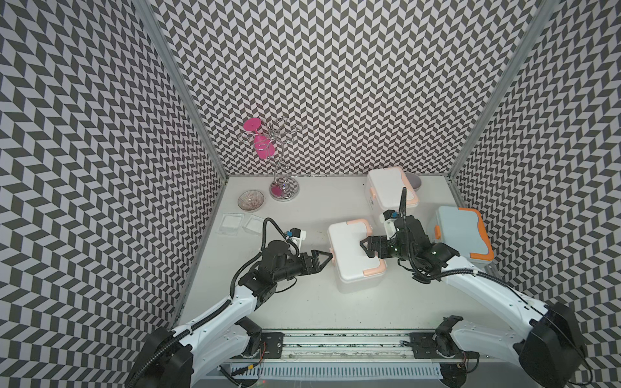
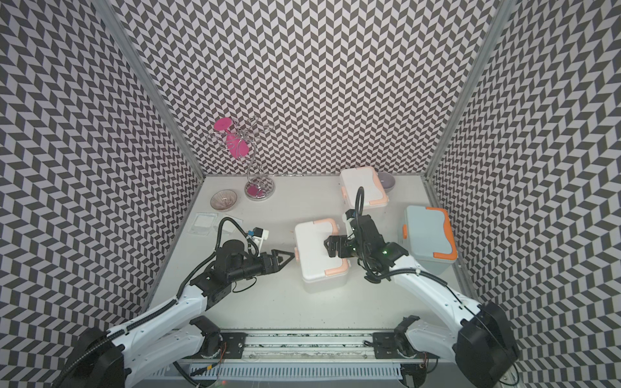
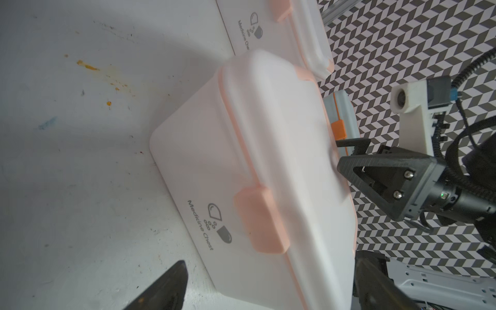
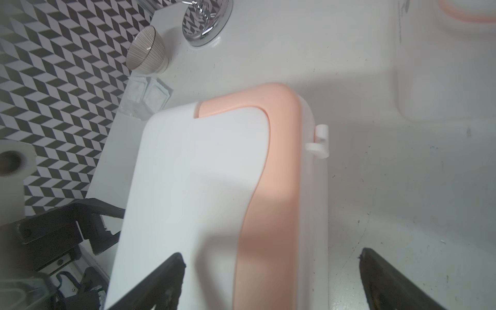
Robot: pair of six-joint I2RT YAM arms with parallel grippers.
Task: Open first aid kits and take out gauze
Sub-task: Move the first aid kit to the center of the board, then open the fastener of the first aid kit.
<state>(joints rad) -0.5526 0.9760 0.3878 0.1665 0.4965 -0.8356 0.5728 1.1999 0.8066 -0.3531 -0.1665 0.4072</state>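
Three first aid kits stand with lids down in both top views: a white, peach-trimmed one in the middle (image 1: 349,255), another at the back (image 1: 386,186), and a pale blue, orange-trimmed one (image 1: 460,231) on the right. My left gripper (image 1: 325,258) is open at the middle kit's left side. In the left wrist view its open fingers straddle that side near the peach latch (image 3: 261,220). My right gripper (image 1: 365,247) hovers open over the same kit's lid (image 4: 204,166), by the peach handle. Two pads of gauze (image 1: 240,223) lie flat at the far left.
A ribbed glass bowl (image 1: 250,200) and a chrome stand (image 1: 284,189) carrying a pink glass sit at the back left. A grey bowl (image 1: 415,181) is tucked behind the back kit. Patterned walls close in three sides.
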